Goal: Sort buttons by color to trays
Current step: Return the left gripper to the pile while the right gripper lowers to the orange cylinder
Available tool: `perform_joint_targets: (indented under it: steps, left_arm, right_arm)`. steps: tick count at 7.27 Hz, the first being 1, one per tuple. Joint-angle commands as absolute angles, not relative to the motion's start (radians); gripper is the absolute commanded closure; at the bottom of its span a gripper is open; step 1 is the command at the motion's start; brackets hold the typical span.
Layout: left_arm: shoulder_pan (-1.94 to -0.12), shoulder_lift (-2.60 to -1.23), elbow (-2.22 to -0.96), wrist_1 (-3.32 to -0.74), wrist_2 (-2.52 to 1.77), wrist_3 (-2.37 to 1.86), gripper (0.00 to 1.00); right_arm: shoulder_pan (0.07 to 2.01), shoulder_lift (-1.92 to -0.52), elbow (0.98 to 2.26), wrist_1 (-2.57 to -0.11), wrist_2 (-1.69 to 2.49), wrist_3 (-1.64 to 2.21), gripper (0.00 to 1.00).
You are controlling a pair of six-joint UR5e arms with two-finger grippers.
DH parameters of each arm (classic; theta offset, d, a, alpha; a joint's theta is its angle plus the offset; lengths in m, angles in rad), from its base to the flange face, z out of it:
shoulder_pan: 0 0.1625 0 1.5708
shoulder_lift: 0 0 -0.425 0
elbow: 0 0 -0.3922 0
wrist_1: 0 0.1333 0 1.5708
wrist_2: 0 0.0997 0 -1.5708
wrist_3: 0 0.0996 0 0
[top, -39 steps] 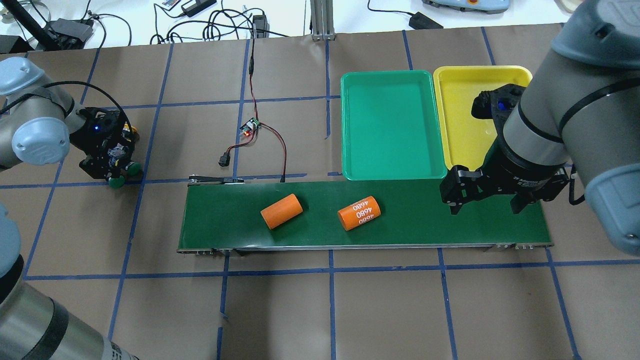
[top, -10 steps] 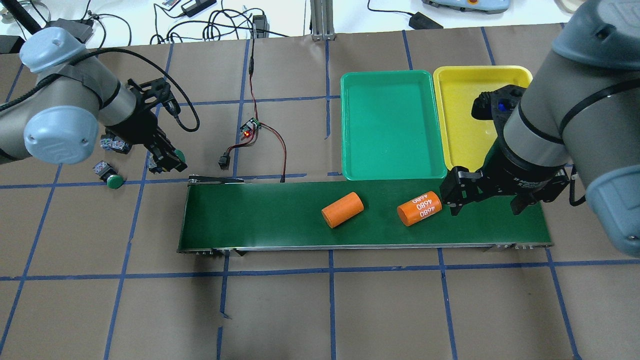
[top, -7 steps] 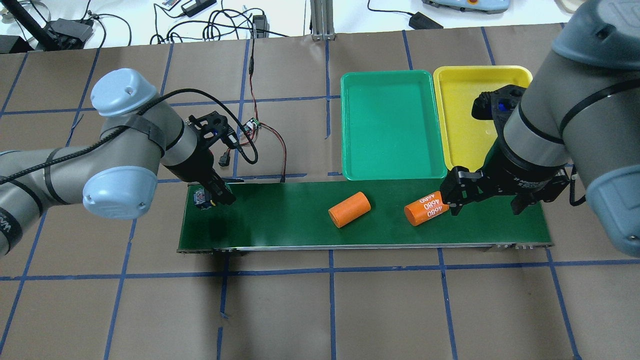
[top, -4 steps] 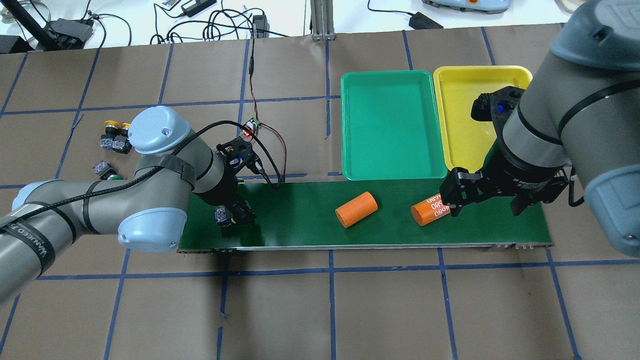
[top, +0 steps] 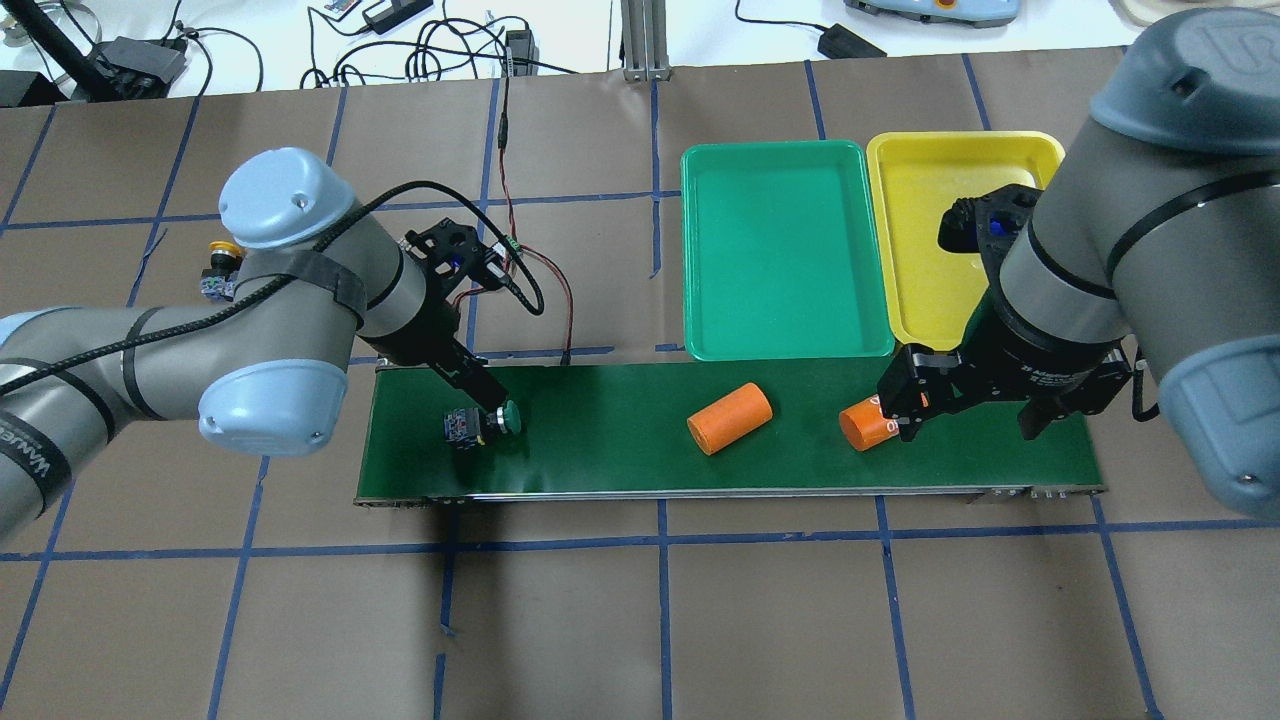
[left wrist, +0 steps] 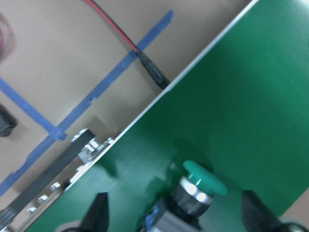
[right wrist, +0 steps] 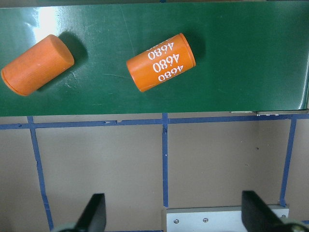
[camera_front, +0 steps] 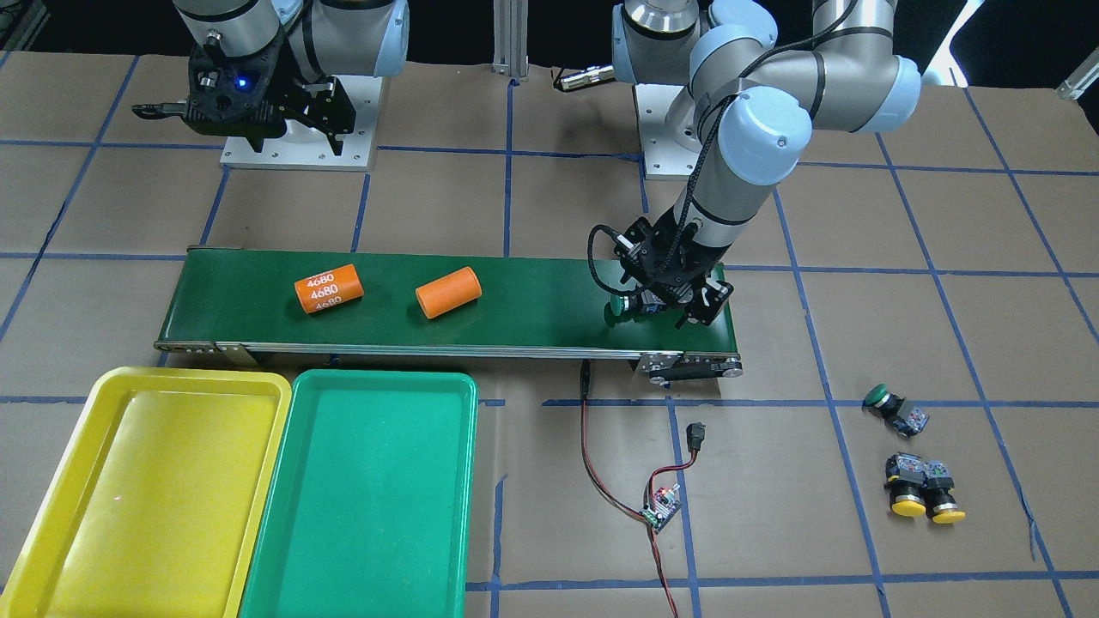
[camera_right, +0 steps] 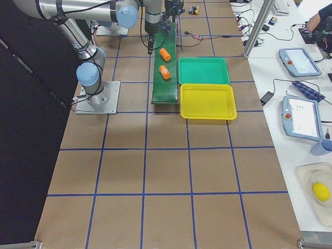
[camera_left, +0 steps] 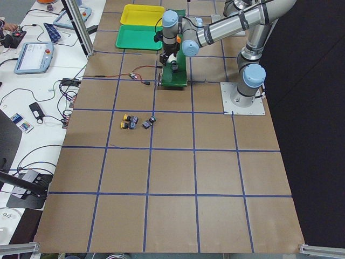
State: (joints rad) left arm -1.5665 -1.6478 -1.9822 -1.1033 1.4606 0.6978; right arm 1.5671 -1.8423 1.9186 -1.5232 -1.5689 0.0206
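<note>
**Green-capped button** (top: pixel 480 422): lies on its side on the conveyor belt (top: pixel 610 455), near the belt's end on the robot's left, with its cap pointing along the belt toward the cylinders. In the front view only the cap and part of the body show, because the gripper covers the rest.

**Left gripper** (left wrist: pixel 177 220): its fingers (left wrist: pixel 99 217) are spread to either side of that button and stand clear of it. The wrist picture cuts off the button's body.

**Second green button** (camera_front: pixel 889 406) and **two yellow buttons** (camera_front: pixel 907 489) (camera_front: pixel 941 496): on the table paper past that belt end, the yellow pair side by side. From overhead the left arm (top: pixel 250 320) hides all but one yellow cap.

**Green tray** (top: pixel 785 250) and **yellow tray** (top: pixel 915 230): side by side beyond the belt's other half. The right arm (top: pixel 1120 260) covers part of the yellow one. The front view crops both.

**Right gripper** (right wrist: pixel 176 215): fingers wide apart, holding nothing.

**Plain orange cylinder** (top: pixel 730 418) and **orange cylinder printed "4680"** (right wrist: pixel 161 62): both on the belt. From overhead the printed one is half hidden behind the right gripper.
</note>
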Motion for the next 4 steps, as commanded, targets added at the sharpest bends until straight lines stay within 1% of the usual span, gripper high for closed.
perform_joint_targets:
  steps: [1,2,3,4]
  left_arm:
    - [-1.344,-1.683,-1.873,-1.245,1.523,0.689,0.00]
    - [-1.209,-1.703,-1.867,-1.246,1.520,0.702,0.00]
    - [-1.110,-1.747,-1.864,-1.232,1.510,0.718,0.00]
    - [-1.056,-1.805,-1.849,-1.207,1.512,0.824,0.00]
  right_arm:
    - [1.568,-1.842,1.919,-1.523,-1.568,0.021,0.00]
    - [1.566,-1.844,1.919,-1.523,-1.569,0.021,0.00]
    - [1.566,-1.844,1.919,-1.523,-1.568,0.023,0.00]
    - [1.568,-1.844,1.919,-1.523,-1.569,0.021,0.00]
